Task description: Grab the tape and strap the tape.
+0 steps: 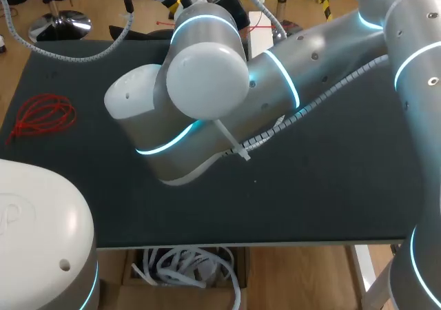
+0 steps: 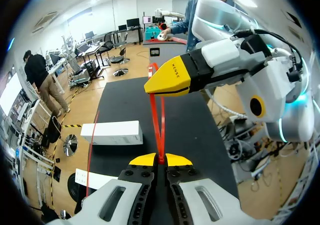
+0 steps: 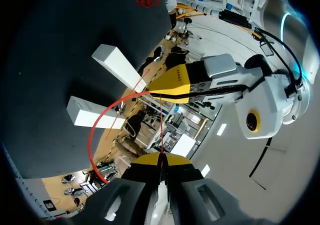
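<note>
A dark matte worktop (image 1: 331, 186) is carrying everything. My right arm (image 1: 275, 96) is lying across its middle in the head view and hiding one hand there. A bundle of red strapping (image 1: 43, 117) is resting near the worktop's left edge. A white box (image 3: 117, 65) and a second white box (image 3: 90, 114) are sitting on the surface, apart from each other.

The red tape (image 2: 159, 130) is hanging above the worktop, running between the two hands. The left hand (image 2: 160, 160) is pinching one end, its yellow tips pressed together on it. The right hand (image 3: 161, 161) is clamping the other end the same way, and a slack loop is bowing out to one side. A short line of dark print is showing on a yellow fingertip (image 2: 172, 75).
</note>
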